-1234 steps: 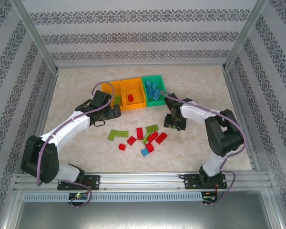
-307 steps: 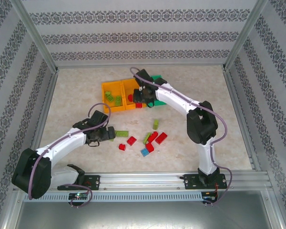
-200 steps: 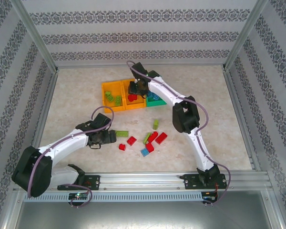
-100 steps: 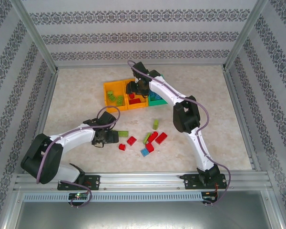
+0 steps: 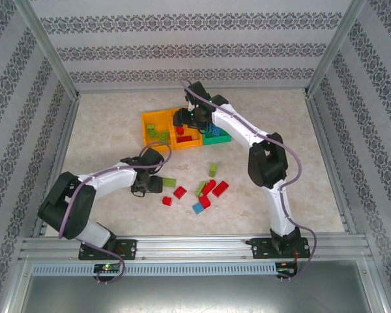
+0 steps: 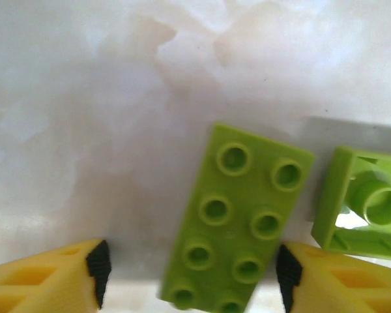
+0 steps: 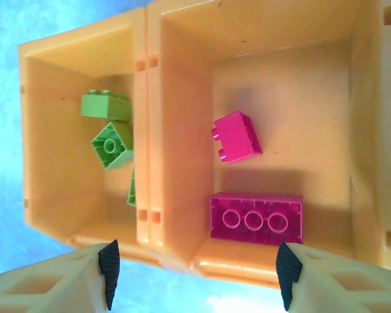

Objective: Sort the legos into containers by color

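Left hand (image 6: 192,272) apart around lime brick (image 6: 238,218), right hand (image 7: 197,272) apart, marbled table (image 5: 302,159), patterned walls (image 5: 195,49)

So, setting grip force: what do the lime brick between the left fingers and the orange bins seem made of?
Lime brick: likely hard moulded plastic, smooth, faintly glossy, crisp studs. Orange bins: likely rigid plastic, semi-matte, thin walls, moulded slots.

Orange bins (image 7: 180,130), lime brick (image 6: 238,218), beige marbled table (image 6: 85,98).

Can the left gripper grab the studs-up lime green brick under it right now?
Probably yes: the left gripper is open, the lime green brick lies between its fingers, and nothing covers it.
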You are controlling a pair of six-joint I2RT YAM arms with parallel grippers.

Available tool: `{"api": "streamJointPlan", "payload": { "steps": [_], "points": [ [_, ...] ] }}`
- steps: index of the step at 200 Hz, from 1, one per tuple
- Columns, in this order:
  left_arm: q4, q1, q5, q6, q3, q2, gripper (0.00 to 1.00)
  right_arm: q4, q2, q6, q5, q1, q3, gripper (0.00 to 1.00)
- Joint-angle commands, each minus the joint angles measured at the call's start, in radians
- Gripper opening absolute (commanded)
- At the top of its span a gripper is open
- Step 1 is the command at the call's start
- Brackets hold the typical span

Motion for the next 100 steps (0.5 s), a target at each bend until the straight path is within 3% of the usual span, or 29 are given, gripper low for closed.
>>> {"api": "streamJointPlan", "payload": {
  "steps": [1,30,100],
  "points": [
    [0.055,-0.015,0.022,0.025,0.000,0.061,0.58,0.039,-0.074,0.012,0.001,0.006,-0.049,0.67],
    [0.081,-0.015,0.041,0.017,0.006,0.084,0.45,0.055,-0.123,0.011,0.010,-0.005,-0.125,0.67],
    [0.093,-0.014,0.041,0.002,0.004,0.088,0.34,0.056,-0.225,-0.024,0.068,-0.022,-0.291,0.67]
  ]
}}
